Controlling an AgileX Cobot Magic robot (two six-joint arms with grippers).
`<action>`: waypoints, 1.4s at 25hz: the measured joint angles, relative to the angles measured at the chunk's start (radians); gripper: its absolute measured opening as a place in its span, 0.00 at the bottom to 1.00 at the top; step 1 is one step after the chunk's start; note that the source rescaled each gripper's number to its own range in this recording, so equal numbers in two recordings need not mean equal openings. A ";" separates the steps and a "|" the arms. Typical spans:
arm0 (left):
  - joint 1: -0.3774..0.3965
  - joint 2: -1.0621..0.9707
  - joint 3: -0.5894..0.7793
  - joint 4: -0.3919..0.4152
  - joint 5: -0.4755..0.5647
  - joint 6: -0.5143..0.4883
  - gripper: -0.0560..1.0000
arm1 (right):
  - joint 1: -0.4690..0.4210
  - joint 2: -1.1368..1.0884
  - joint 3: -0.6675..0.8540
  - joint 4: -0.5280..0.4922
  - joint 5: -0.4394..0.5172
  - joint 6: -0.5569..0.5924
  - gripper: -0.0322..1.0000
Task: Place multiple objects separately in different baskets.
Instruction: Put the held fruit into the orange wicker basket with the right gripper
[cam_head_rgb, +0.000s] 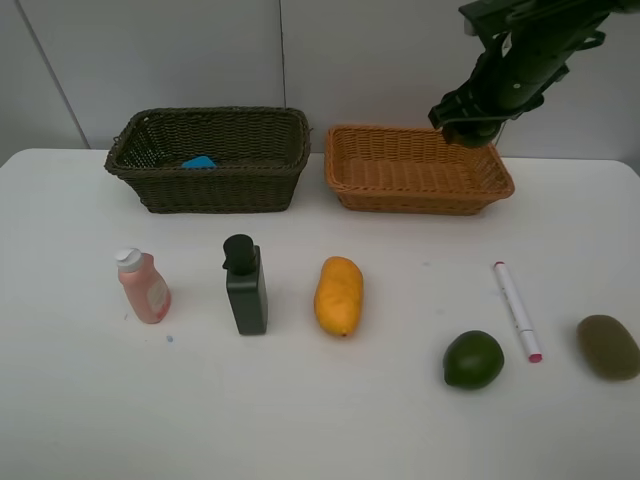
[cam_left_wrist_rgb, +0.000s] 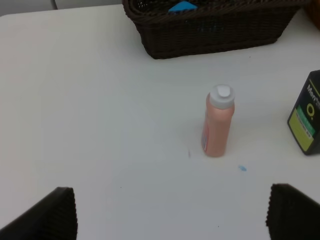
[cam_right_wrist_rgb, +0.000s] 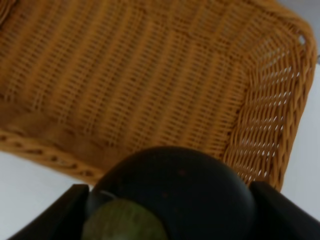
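My right gripper (cam_head_rgb: 466, 124) hangs over the back right corner of the light orange basket (cam_head_rgb: 420, 192), shut on a dark mangosteen (cam_right_wrist_rgb: 185, 192) with a greenish cap. The basket's woven floor (cam_right_wrist_rgb: 140, 80) lies below it. My left gripper (cam_left_wrist_rgb: 172, 215) is open above bare table, short of the pink bottle (cam_left_wrist_rgb: 218, 122); it does not show in the high view. Along the table stand or lie the pink bottle (cam_head_rgb: 143, 287), black pump bottle (cam_head_rgb: 245, 287), mango (cam_head_rgb: 338, 295), lime (cam_head_rgb: 473, 360), white marker (cam_head_rgb: 516, 310) and kiwi (cam_head_rgb: 607, 347).
The dark basket (cam_head_rgb: 210, 182) stands at the back left with a small blue thing (cam_head_rgb: 199, 162) inside it. In the left wrist view the black pump bottle (cam_left_wrist_rgb: 307, 120) stands close beside the pink bottle. A grey wall runs behind both baskets.
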 joint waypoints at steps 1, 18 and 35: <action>0.000 0.000 0.000 0.000 0.000 0.000 1.00 | -0.012 0.016 -0.011 0.001 -0.015 0.000 0.72; 0.000 0.000 0.000 0.000 0.000 0.000 1.00 | -0.092 0.245 -0.095 0.003 -0.217 0.000 0.72; 0.000 0.000 0.000 0.000 0.000 0.000 1.00 | -0.092 0.253 -0.095 0.027 -0.242 -0.006 0.84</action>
